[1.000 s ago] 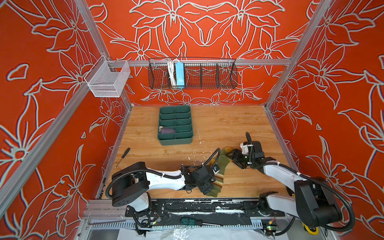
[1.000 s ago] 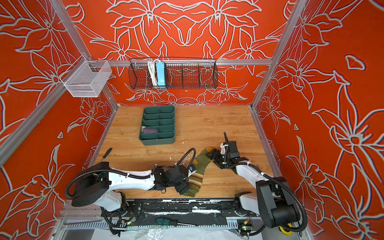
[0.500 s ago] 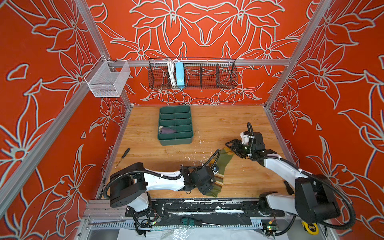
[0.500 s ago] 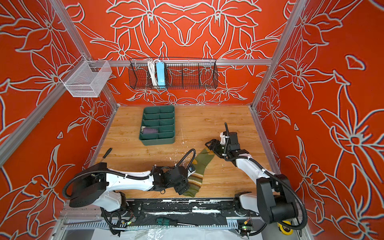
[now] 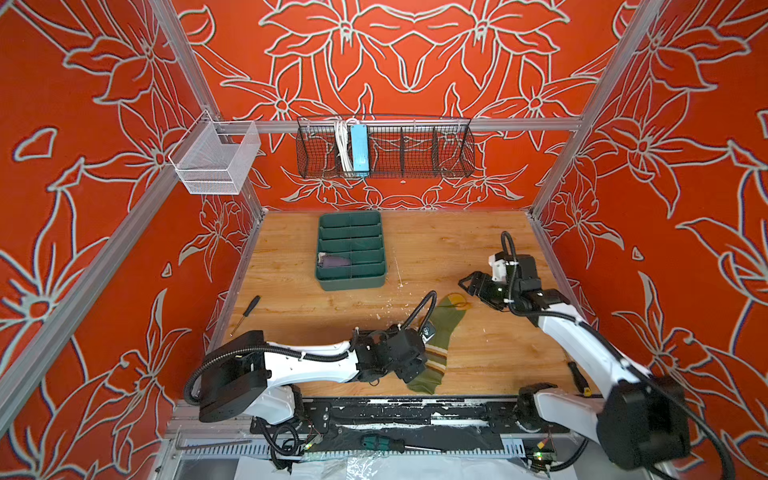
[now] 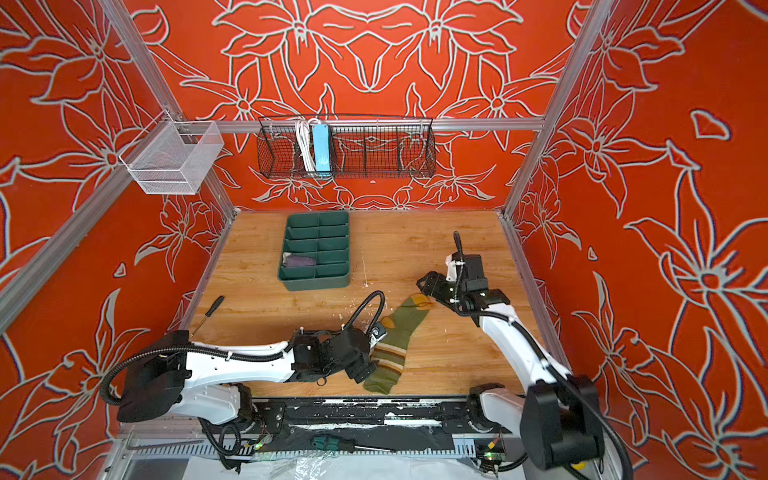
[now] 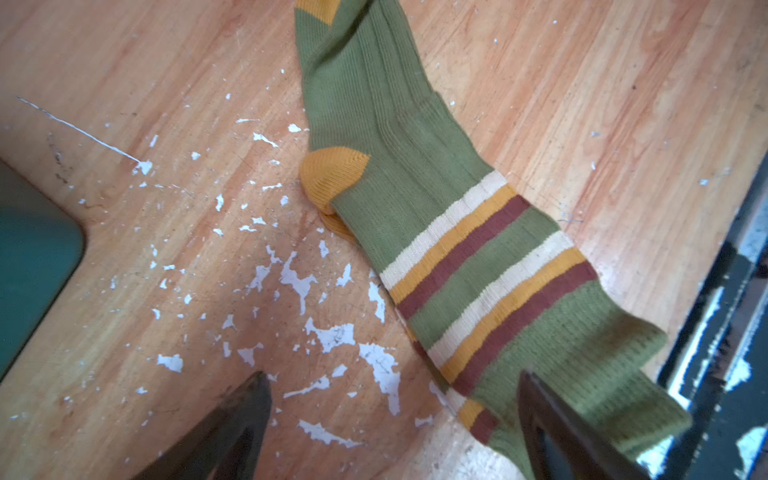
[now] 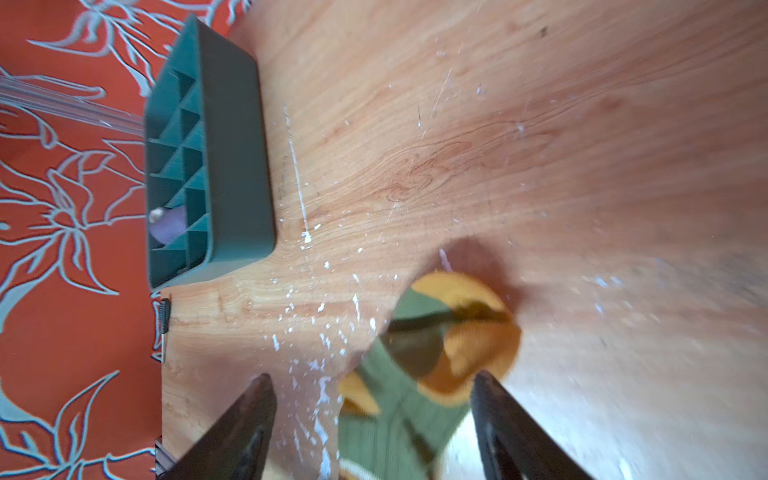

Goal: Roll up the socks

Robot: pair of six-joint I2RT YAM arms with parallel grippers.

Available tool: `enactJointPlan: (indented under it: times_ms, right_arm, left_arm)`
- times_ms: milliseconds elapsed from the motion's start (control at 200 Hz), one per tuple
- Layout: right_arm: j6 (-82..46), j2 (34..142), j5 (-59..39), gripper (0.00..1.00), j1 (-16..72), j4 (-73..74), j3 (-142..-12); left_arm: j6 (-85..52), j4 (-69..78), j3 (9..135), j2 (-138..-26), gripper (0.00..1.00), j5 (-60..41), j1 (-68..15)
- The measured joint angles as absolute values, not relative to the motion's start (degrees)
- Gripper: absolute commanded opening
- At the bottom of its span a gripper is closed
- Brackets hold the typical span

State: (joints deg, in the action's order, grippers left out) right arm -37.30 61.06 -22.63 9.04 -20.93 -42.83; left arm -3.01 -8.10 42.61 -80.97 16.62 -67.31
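Near the front edge of the table [image 5: 457, 241]: the green sock [image 5: 441, 340] lies flat and stretched out, cuff [image 7: 602, 353] by the edge and mustard toe [image 5: 457, 300] pointing off toward the right arm.
Lay: straight and fairly smooth along its length, which I judge is so a roll can start cleanly from one end.
Left gripper [image 7: 392, 378]: jaws wide, holding nothing. It sits low at the striped cuff end, one finger above the cuff and the other above bare wood, probably posted there to pin or pick up that end.
Right gripper [image 8: 372, 377]: jaws apart, wider than the sock, gripping nothing. It hangs just over the toe, which looks creased or folded, though the wrist view is blurred.
Contact at toe: cannot tell whether a finger touches it.
Purple sock [image 5: 333, 262]: bundled in a left-hand compartment of the tray [image 5: 351, 283], well apart from both arms. It looks finished.
Step in hand: green sock laid out, rolling not yet begun.
Next need: one gripper closes on an end and turns it over itself while the other steadies the rest.
Risk: thin knit on smooth wood may slide or spring open.
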Motion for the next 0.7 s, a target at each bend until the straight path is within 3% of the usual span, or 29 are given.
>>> enactJointPlan:
  times_ms: [145, 255, 430, 701]
  right_arm:
    - [-38.48, 50.15, -22.24, 0.81, 9.02, -23.38, -36.27]
    - [-40.71, 49.25, -24.75, 0.8, 9.02, -21.82, -28.6]
    - [-45.06, 55.44, -28.69, 0.8, 9.04, -14.37, -20.91]
    - [-46.68, 72.71, -31.97, 0.79, 9.47, -1.43, -30.11]
  left_arm:
    - [-1.65, -7.57, 44.25, -81.21, 0.92, 17.72, -67.31]
    - [-1.08, -6.22, 45.58, -81.58, 0.93, 18.24, -67.35]
    - [-0.3, -5.08, 45.98, -81.6, 0.94, 18.44, -67.35]
    - [0.19, -5.93, 46.83, -81.62, 0.94, 19.59, -67.35]
